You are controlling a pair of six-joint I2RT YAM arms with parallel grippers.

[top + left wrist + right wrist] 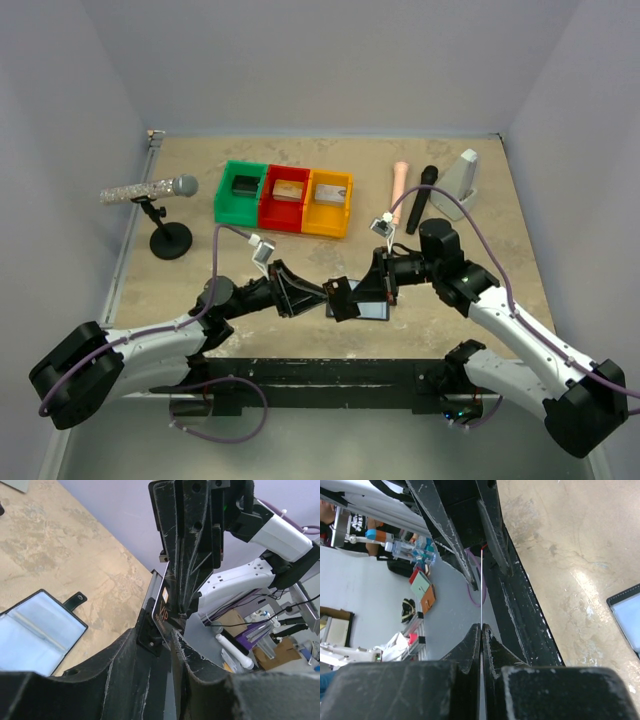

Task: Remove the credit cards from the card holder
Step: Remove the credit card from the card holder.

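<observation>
The card holder [374, 311] lies open on the table, its pale blue inner face [35, 637] up and its black tab [75, 600] sticking out. High above it, my right gripper [481, 627] is shut on a dark credit card [163, 605] with orange lettering, seen edge-on as a thin line [481, 595] in the right wrist view. My left gripper [167, 632] faces it from the left. Its fingers [470, 560] straddle the card's free end with a narrow gap on each side.
Joined green [242, 192], red [287, 197] and yellow [329, 203] bins stand at the back; the red one holds a flat tan piece, the yellow one a greyish one. A microphone on a stand [165, 205] is at the left, and a pink stick [399, 180], a black marker [420, 198] and a grey wedge [465, 175] at the back right.
</observation>
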